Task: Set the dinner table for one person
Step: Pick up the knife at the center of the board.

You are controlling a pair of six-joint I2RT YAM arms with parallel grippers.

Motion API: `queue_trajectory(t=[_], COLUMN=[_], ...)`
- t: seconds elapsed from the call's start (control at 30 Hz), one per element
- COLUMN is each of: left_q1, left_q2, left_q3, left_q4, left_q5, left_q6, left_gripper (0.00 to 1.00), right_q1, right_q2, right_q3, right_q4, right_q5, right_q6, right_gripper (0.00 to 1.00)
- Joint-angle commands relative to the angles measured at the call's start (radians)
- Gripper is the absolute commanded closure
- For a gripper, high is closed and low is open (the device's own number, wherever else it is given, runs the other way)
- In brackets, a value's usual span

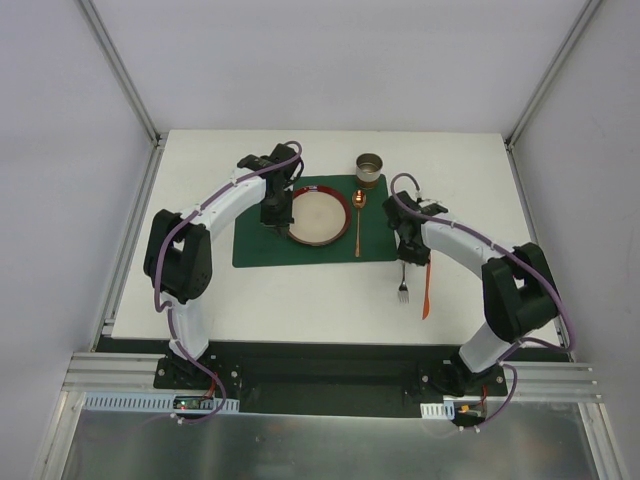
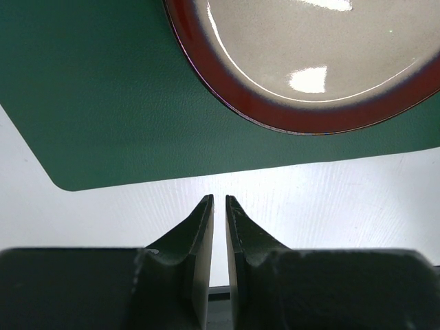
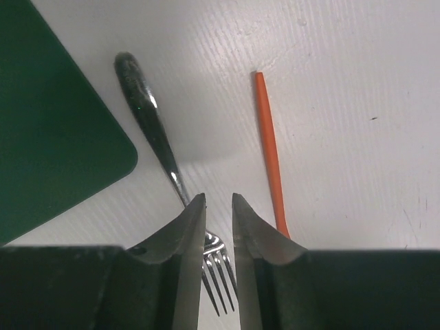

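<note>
The white dinner table (image 1: 300, 305) carries a dark green placemat (image 1: 262, 250) with a red-rimmed beige plate (image 1: 318, 216) on it. A copper spoon (image 1: 358, 225) lies on the mat to the right of the plate. A metal fork (image 1: 403, 291) and an orange knife (image 1: 426, 292) lie on the table to the right of the mat. My left gripper (image 1: 272, 222) hovers by the plate's left edge; its jaws stand almost together and empty (image 2: 219, 199). My right gripper (image 1: 411, 258) is above the fork (image 3: 148, 113), its jaws nearly closed and holding nothing (image 3: 218, 197). The knife (image 3: 269, 144) lies just to its right.
A small metal cup (image 1: 370, 167) stands on the mat's far edge. Aluminium frame posts (image 1: 118, 62) rise at the table's far corners. In the left wrist view the plate rim (image 2: 275, 113) and the mat's corner (image 2: 103, 103) lie ahead of the fingers.
</note>
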Motion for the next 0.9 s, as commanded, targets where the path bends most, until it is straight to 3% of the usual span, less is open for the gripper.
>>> queue_trajectory(t=[0.0,0.87], left_q1=[0.008,0.008], left_q2=[-0.028,-0.005], left_q3=[-0.001,0.008], left_q4=[-0.008,-0.008], left_q5=[-0.010,0.006], left_q6=[-0.003,-0.007], left_gripper=[0.88,0.91], right_q1=[-0.041,-0.187], right_q2=[0.010,-0.002], right_q3=[-0.019,-0.096], right_q4=[-0.003,0.033], right_q5=[-0.011,-0.063], right_q6=[0.037,-0.023], right_gripper=[0.75,0.75])
